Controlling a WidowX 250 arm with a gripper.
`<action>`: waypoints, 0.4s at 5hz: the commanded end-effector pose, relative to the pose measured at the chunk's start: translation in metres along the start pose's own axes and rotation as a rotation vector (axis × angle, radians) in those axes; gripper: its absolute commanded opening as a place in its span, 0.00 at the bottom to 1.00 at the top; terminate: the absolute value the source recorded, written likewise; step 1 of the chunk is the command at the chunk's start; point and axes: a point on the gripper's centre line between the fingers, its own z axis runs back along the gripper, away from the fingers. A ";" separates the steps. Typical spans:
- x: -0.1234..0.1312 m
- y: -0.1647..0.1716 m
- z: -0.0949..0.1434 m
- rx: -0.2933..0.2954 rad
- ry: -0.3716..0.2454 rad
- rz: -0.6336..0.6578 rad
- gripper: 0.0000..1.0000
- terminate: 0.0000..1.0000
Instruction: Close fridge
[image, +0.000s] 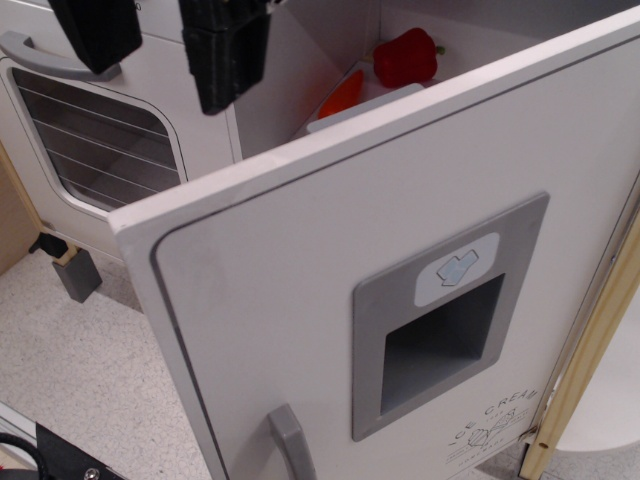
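Observation:
The white fridge door (330, 260) stands wide open and fills the right and middle of the view. It has a grey recessed dispenser panel (445, 315), a grey vertical handle (290, 440) at the bottom and "ICE CREAM" print (500, 410). My black gripper (160, 50) hangs at the top left, above and behind the door's free edge, open and empty, apart from the door. One finger (225, 55) shows near the fridge opening, the other (95, 30) over the oven.
Inside the fridge a red pepper (405, 55) and an orange item (345, 92) sit on a shelf. The white oven door (95, 140) with wire-lined window is at the left. A grey block (75, 272) lies on the floor. A wooden frame edge (590, 350) is at right.

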 end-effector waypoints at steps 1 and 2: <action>-0.012 -0.025 0.012 -0.053 -0.028 -0.107 1.00 0.00; -0.018 -0.033 -0.003 0.038 -0.047 -0.168 1.00 0.00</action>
